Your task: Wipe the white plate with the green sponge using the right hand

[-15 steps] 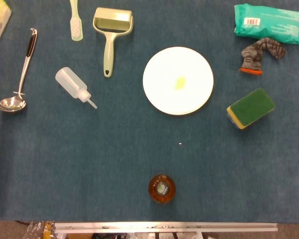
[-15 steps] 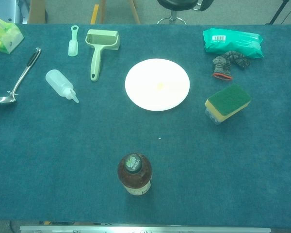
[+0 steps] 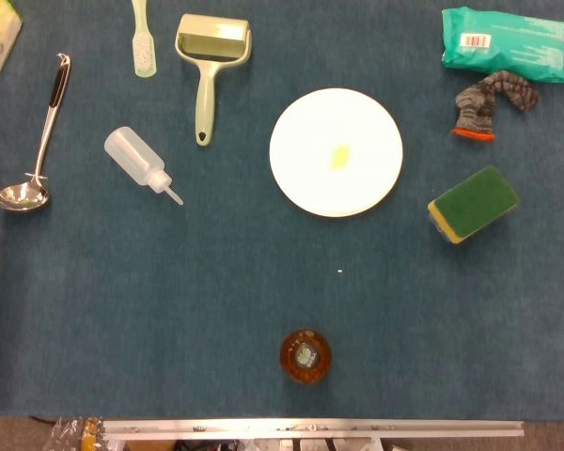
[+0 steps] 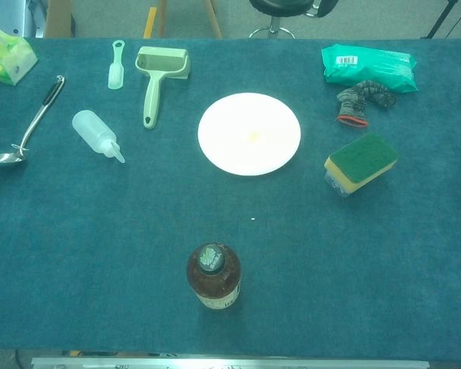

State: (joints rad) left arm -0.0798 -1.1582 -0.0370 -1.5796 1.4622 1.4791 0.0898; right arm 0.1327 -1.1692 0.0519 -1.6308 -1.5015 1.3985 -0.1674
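**Observer:** Where are you in the job?

**Operator:** At the very start, I'd say. Neither hand shows in my head or chest view, so I can't tell you whether either one is spread or curled. Nothing is held as far as I can see.

**Observer:** And the things you need?

**Operator:** The white plate (image 3: 336,152) lies flat near the middle of the bench (image 3: 216,282), with a small yellowish smear (image 3: 339,157) at its centre. The green sponge (image 3: 473,204) sits to the right of the plate, a little nearer to me, apart from its rim, green face up and yellow layer underneath. Beyond the sponge, further from me, are a grey sock (image 3: 489,101) and a green packet (image 3: 508,42). A brown bottle (image 4: 213,275) stands nearer to me than the plate.

**Observer:** Next move?

**Operator:** I'd bring my right hand in from the right, come down over the sponge and close on its long sides. Then it's a short carry left onto the smear. I'd keep clear of the sock.
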